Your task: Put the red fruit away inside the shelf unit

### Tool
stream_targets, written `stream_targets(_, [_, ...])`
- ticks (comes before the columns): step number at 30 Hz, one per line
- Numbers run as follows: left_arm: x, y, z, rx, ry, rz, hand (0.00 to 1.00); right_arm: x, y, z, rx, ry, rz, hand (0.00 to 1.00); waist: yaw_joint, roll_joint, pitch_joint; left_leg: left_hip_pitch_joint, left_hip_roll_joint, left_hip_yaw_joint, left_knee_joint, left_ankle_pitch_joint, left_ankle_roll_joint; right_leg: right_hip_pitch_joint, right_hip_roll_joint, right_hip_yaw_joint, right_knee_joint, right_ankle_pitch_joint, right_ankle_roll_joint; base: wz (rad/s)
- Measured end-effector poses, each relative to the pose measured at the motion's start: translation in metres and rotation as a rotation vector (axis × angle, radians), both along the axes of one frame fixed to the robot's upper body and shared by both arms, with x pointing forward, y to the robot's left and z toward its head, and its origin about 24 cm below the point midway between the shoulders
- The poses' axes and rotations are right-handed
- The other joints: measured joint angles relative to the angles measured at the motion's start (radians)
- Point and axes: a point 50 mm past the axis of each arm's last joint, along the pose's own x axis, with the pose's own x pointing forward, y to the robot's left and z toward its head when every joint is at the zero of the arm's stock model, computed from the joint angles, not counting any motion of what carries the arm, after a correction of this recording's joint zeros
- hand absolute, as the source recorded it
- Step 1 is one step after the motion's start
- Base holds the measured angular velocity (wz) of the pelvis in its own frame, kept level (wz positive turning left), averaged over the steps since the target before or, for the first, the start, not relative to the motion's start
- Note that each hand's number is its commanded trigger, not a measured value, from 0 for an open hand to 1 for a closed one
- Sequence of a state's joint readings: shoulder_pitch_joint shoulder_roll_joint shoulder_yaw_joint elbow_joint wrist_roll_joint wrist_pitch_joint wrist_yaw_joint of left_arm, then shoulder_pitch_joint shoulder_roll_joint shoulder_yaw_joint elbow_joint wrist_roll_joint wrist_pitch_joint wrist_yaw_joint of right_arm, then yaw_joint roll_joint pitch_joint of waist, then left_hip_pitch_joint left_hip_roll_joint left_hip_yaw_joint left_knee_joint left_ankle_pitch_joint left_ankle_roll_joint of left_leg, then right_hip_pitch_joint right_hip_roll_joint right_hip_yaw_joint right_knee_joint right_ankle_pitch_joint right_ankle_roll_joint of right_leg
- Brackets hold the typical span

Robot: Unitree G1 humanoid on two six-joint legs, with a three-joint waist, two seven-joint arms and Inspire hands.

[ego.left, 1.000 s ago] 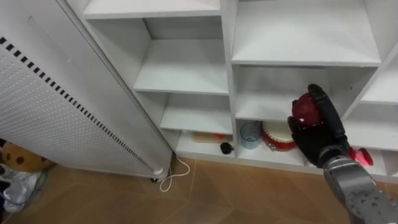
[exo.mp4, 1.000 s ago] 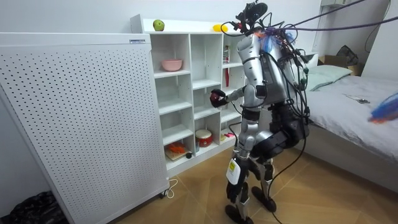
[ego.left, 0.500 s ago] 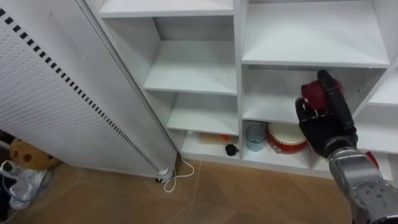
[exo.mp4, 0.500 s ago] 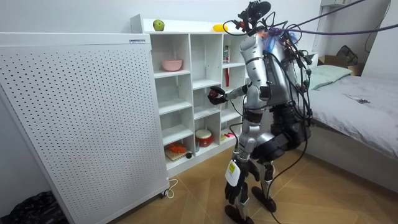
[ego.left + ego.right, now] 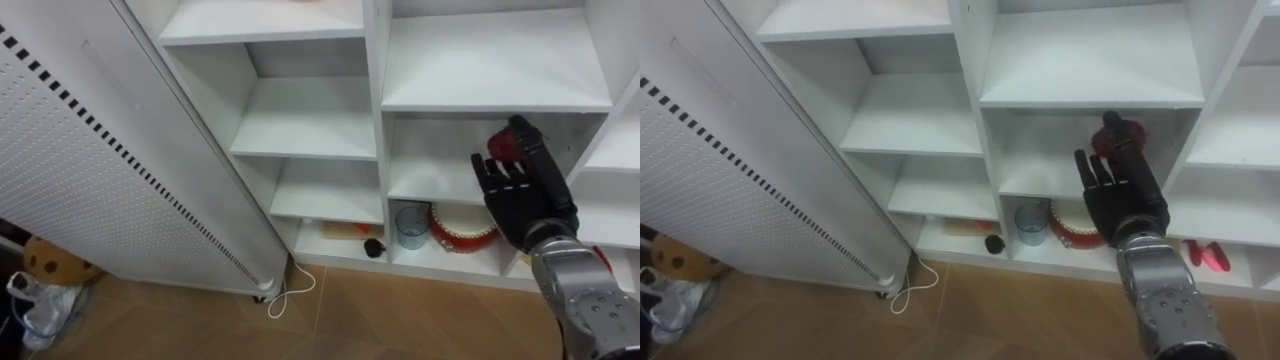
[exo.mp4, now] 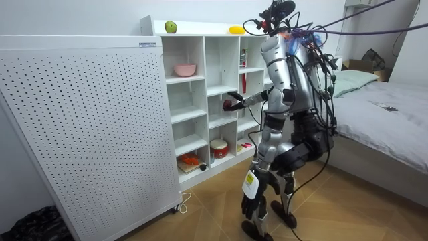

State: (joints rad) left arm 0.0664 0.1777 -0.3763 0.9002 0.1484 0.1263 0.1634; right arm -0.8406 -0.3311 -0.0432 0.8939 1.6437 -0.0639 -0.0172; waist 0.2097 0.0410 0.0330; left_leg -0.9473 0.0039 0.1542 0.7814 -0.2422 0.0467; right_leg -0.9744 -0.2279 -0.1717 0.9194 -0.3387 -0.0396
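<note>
The black right hand point(image 5: 525, 197) is letting go of a dark red round fruit point(image 5: 503, 147) at the white closet's middle shelf point(image 5: 432, 181). Next it likely needs to finish releasing the fruit and draw back.

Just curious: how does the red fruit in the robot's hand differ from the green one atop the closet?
The red fruit is dark red, the green apple bright green. The red fruit is being released by the right hand inside a middle compartment; the green apple rests free on the closet top. Both are small and round.
</note>
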Motion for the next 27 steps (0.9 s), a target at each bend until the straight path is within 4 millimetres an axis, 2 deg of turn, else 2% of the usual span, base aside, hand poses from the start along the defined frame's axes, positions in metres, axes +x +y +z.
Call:
stream_targets(11, [-0.005,0.001,-0.001,0.000,0.009,0.004,0.00,-0.001,-0.006,0.000,0.022,-0.007,-0.021,0.00,-0.013,0.001,0.0011,0.017,0.002,0.004,-0.001,-0.002,0.003,0.016,-0.003,-0.006,-0.001,-0.002,-0.001,-0.01])
stream_targets(19, [-0.005,0.009,0.001,0.020,0.003,-0.015,0.00,-0.004,-0.017,-0.008,0.016,0.027,-0.053,0.00,-0.016,0.001,0.0019,0.018,0.006,0.007,-0.010,-0.004,0.007,0.024,-0.005,-0.021,-0.014,0.000,-0.001,0.02])
stream_targets(27, [-0.011,0.010,-0.001,0.001,0.039,-0.013,0.00,-0.014,-0.024,-0.037,0.003,0.100,-0.071,0.00,-0.017,0.008,0.0060,0.107,0.005,0.005,-0.072,0.001,0.012,0.127,0.001,-0.047,-0.086,0.008,0.013,0.02])
